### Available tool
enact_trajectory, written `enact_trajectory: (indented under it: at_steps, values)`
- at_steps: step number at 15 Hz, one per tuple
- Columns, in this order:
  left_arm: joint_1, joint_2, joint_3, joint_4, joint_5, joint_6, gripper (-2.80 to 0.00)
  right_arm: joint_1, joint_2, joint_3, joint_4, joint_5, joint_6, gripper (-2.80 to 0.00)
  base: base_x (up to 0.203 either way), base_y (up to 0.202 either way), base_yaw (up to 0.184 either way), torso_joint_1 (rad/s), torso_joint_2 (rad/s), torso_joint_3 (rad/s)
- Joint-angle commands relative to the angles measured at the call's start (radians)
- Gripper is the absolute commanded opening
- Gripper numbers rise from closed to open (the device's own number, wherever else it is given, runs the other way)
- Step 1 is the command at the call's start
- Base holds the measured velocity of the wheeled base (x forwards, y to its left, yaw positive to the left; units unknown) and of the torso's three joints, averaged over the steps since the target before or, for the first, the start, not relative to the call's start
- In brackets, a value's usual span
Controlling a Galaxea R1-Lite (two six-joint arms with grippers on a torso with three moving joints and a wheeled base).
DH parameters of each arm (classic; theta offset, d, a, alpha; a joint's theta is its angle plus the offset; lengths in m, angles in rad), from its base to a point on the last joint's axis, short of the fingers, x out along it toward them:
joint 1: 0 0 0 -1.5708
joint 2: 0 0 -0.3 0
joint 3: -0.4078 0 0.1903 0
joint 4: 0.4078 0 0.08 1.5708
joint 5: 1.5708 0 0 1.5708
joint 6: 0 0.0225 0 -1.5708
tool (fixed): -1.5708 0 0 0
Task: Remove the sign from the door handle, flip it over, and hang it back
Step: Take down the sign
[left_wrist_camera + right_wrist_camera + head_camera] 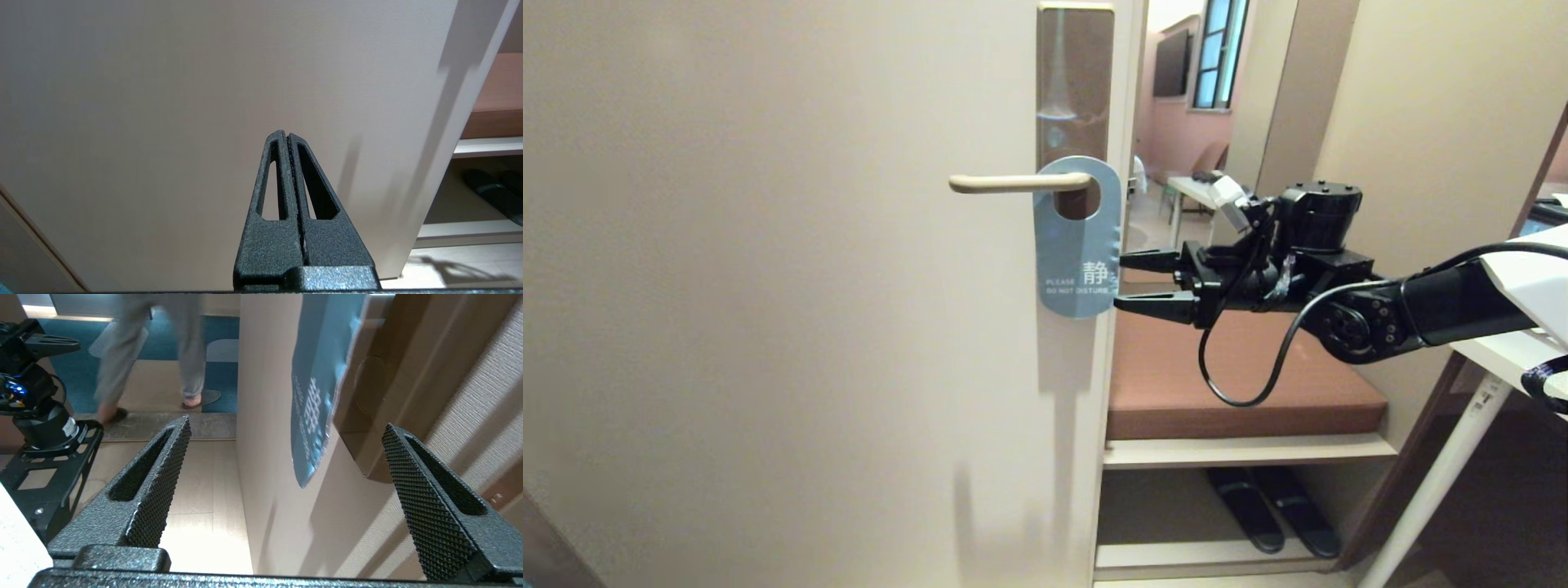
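While its long axis runs straight down the cream door (768,327), the sign (1076,245) hangs from the door handle (1013,183) by its oval hole, rounded top up and blue-grey face outward. White characters and the words "PLEASE DO NOT DISTURB" sit near its lower edge. The lever points level toward the robot's left; its root and part of the brown-bronze plate (1075,82) lie hidden behind the hanger. Just beside the sign's right edge, the right claw (1131,282) points at it with fingers wide apart, holding nothing. From the right wrist, the sign's top is cut off. The left claw (287,136), fingers pressed together, faces the bare door lower down.
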Motion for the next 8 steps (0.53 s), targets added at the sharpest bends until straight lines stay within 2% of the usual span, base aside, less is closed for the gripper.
enact_trajectory:
  at_steps: [1,8]
  values:
    - [0.0,0.001,0.0,0.0,-0.001,0.0,-2.8,0.009,-0.012,-0.001,-0.003,0.007,0.0,0.0,0.0,0.0,0.0,0.0,0.0,0.0]
    - [0.0,0.001,0.0,0.0,0.0,0.0,-2.8,0.057,-0.01,-0.002,-0.003,0.007,0.0,0.0,0.0,0.0,0.0,0.0,0.0,0.0]
